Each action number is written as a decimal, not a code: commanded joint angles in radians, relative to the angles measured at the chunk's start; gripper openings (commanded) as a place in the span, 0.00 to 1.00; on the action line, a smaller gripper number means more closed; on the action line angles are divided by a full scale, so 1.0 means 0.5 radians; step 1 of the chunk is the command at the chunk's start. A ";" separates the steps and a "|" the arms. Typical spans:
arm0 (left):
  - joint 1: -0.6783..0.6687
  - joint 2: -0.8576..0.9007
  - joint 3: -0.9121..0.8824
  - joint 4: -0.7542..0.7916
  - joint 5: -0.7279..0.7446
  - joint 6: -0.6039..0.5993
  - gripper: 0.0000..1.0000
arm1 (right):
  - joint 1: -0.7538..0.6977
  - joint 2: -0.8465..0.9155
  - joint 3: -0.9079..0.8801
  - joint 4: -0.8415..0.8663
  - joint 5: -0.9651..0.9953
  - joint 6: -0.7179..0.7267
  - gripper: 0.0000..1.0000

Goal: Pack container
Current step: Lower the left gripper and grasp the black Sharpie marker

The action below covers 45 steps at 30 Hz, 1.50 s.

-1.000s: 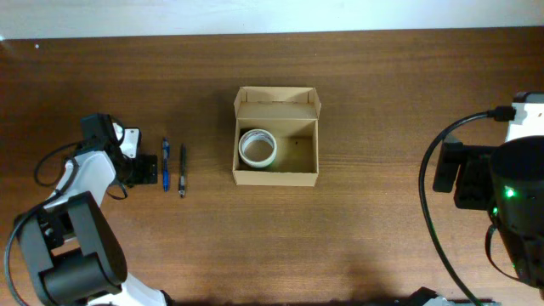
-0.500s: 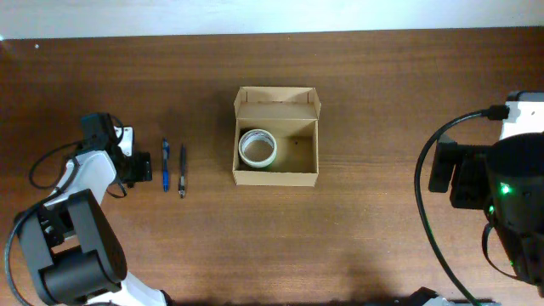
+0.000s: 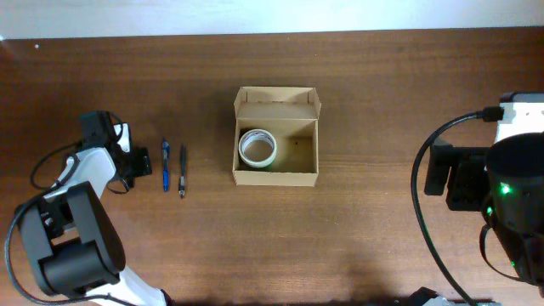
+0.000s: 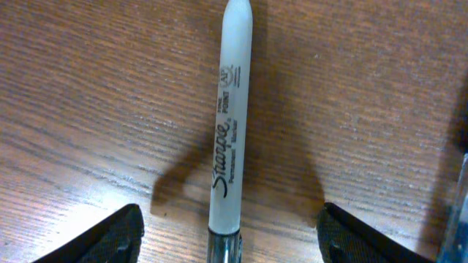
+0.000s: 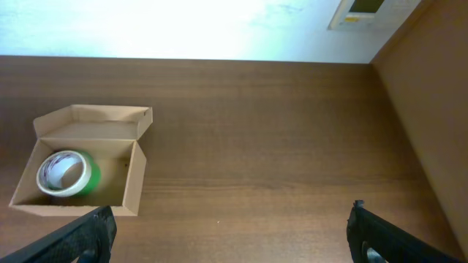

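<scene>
Overhead view: the box (image 3: 276, 178) sits open mid-worktop (image 3: 382, 102) with its flap back and one tape roll (image 3: 257, 148) in its left half; neither has moved. A blue pen (image 3: 166, 164) and a black pen (image 3: 182, 170) lie side by side to its left, also unmoved.

Change noted: your left tool (image 4: 230, 232) has shifted slightly away from the pens, and its fingers have drawn closer together.

Left wrist view: they stand apart on either side of a marker (image 4: 232, 131), not touching it. Likely a grasp in progress, with the marker next for the box.

Your right tool (image 5: 234, 237) is spread wide and empty, well right of the box.
</scene>
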<state>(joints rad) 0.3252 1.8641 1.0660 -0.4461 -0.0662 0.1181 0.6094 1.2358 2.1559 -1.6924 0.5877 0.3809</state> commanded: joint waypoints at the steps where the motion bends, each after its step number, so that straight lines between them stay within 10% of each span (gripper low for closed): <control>1: 0.016 0.136 0.070 -0.090 0.046 -0.040 0.76 | -0.005 0.002 -0.008 -0.012 -0.044 -0.013 0.99; 26: 0.101 0.505 0.942 -1.123 0.216 -0.162 0.65 | -0.005 0.002 -0.008 -0.012 -0.214 -0.013 0.99; 45: 0.101 0.528 0.942 -0.877 0.208 -0.053 0.64 | -0.005 0.002 -0.008 -0.012 -0.229 -0.013 0.99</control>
<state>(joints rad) 0.3679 2.1193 1.5223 -0.8951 0.0265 0.0643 0.6094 1.2358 2.1559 -1.6924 0.4793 0.3805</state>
